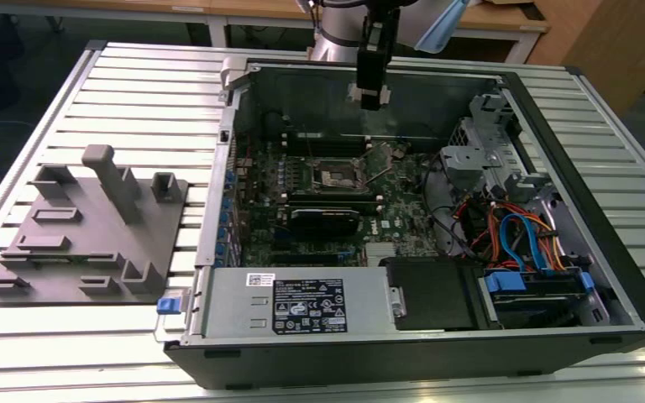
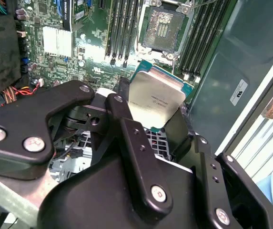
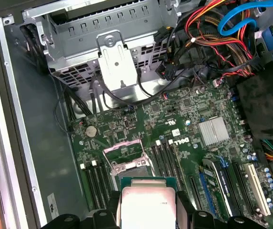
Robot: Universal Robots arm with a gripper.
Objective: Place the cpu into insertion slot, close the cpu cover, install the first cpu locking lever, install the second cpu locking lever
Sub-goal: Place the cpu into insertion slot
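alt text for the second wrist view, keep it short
The gripper holds the cpu by its edges, silver top facing the camera, over a green motherboard. Beyond it the insertion slot sits uncovered and empty, flanked by long black memory slots.

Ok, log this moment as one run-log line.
step: cpu placement | gripper: shut on cpu | cpu: held above motherboard, not yet seated | insertion slot: empty

exterior view: high, far | both wrist views: close, sharing motherboard [image 2: 98, 62] [image 3: 184, 109]
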